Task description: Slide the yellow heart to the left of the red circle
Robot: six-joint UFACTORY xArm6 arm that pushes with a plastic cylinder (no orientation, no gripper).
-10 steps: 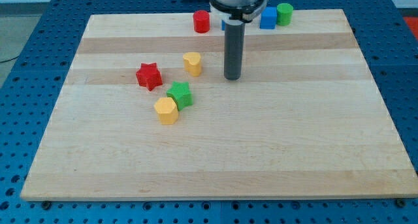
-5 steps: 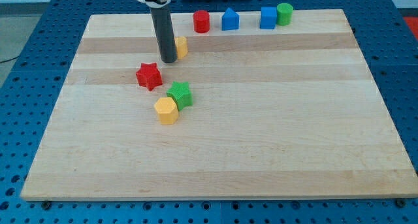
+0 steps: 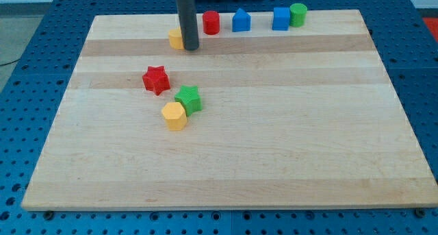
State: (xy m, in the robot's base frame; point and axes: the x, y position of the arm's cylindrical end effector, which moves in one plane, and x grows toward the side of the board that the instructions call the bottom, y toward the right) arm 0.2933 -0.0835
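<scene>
The yellow heart (image 3: pixel 176 38) lies near the view's top, partly hidden behind my rod, with most of it showing. My tip (image 3: pixel 190 48) rests on the board right against the heart's right side. The red circle (image 3: pixel 211 22) stands up and to the right of the tip, close to the board's top edge. The heart is left of and slightly below the red circle.
A blue block with a pointed top (image 3: pixel 240 20), a blue cube (image 3: pixel 280 18) and a green cylinder (image 3: pixel 298 14) line the top edge. A red star (image 3: pixel 156 79), green star (image 3: pixel 188 99) and yellow hexagon-like block (image 3: pixel 174 116) cluster left of centre on the wooden board (image 3: pixel 274 125).
The rod swung from the heart's right to its left, then back to its right. The heart slid up toward the top edge and slightly left, nearer the red circle.
</scene>
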